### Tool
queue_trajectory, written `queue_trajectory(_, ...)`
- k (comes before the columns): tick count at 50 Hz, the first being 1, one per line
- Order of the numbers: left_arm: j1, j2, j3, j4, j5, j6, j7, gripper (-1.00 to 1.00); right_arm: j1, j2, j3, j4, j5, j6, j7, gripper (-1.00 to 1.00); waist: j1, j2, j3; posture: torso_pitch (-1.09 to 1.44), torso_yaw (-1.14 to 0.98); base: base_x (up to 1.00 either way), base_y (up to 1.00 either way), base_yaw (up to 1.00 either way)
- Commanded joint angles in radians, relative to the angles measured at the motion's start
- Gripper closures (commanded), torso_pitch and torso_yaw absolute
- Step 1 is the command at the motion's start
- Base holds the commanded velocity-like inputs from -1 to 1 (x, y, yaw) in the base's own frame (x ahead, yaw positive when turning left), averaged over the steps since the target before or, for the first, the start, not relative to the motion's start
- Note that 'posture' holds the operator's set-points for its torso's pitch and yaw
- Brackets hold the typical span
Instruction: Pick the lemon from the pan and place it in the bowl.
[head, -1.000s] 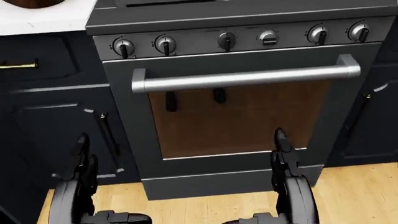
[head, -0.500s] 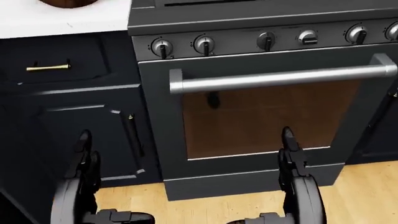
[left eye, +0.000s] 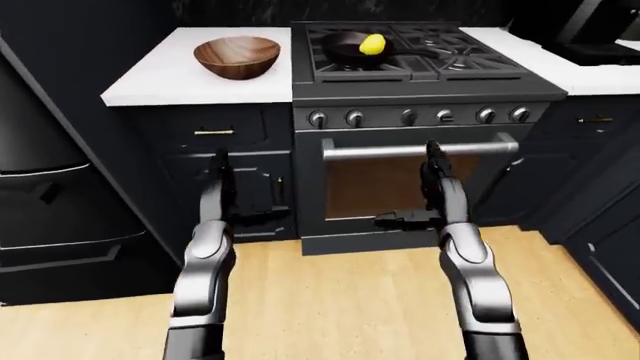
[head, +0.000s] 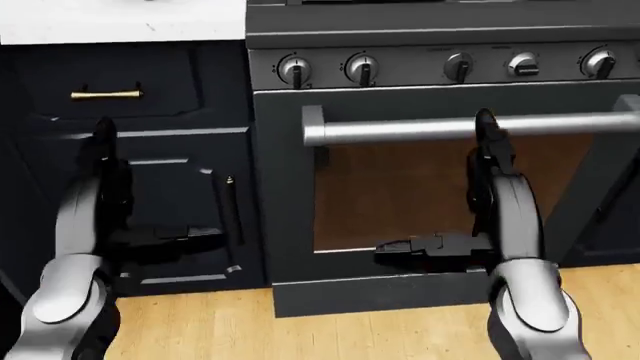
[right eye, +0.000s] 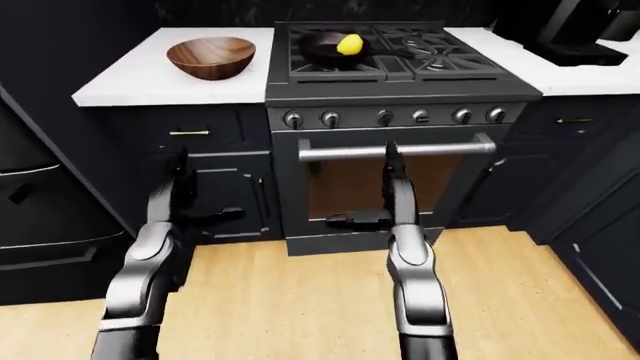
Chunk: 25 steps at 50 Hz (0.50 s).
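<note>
- Lemon sat in the pan on the stove, toward the top of the left-eye view; bowl stood on the counter just left of it.
- I held the left hand low before the cabinet and right hand low before the oven door, fingers apart, nothing gripped.
- I judged the reach only just begun: both hands sat well below the stovetop.

Both arms reach up side by side. The left hand and the right hand are empty, with fingers straight and pointing up.
</note>
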Motion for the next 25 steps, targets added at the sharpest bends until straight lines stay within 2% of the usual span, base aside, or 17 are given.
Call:
queue_trajectory(1, -0.087, 0.011, -0.020, -0.065, -0.012, 0.071, 0.020, -1.00, -0.078, -0.036, -0.025, -0.012, 0.040, 0.029, 0.042, -1.00, -0.004, 0.000, -0.022, 0.00, 0.00, 0.00, 0.00, 0.00)
queue_trajectory(3, -0.158, 0.025, -0.011, -0.056, -0.021, 0.116, 0.034, -1.00, -0.140, -0.065, -0.045, 0.022, 0.058, 0.062, 0.052, -1.00, -0.001, -0.038, -0.029, 0.00, 0.00, 0.00, 0.00, 0.00)
queue_trajectory(6, -0.277, 0.053, 0.019, 0.004, -0.081, 0.175, 0.053, -1.00, -0.226, -0.111, -0.067, 0.075, 0.092, 0.114, 0.073, -1.00, 0.001, -0.018, -0.033, 0.00, 0.00, 0.00, 0.00, 0.00)
queue_trajectory(9, -0.381, 0.083, -0.002, 0.088, -0.075, 0.190, 0.058, -1.00, -0.314, -0.157, -0.074, 0.120, 0.094, 0.180, 0.075, -1.00, -0.009, -0.002, -0.039, 0.00, 0.00, 0.00, 0.00, 0.00)
queue_trajectory(13, -0.525, 0.108, -0.006, 0.227, -0.072, 0.198, 0.050, -1.00, -0.470, -0.205, -0.070, 0.271, 0.090, 0.184, 0.079, -1.00, -0.019, 0.010, -0.040, 0.00, 0.00, 0.00, 0.00, 0.00)
queue_trajectory(17, -0.702, 0.157, 0.008, 0.407, -0.070, 0.192, 0.040, -1.00, -0.647, -0.248, -0.053, 0.450, 0.063, 0.178, 0.106, -1.00, -0.027, 0.013, -0.042, 0.00, 0.00, 0.00, 0.00, 0.00)
queue_trajectory(25, -0.910, 0.206, 0.009, 0.708, -0.053, 0.103, 0.029, -1.00, -0.870, -0.292, -0.038, 0.684, 0.031, 0.167, 0.158, -1.00, -0.029, 0.007, -0.041, 0.00, 0.00, 0.00, 0.00, 0.00)
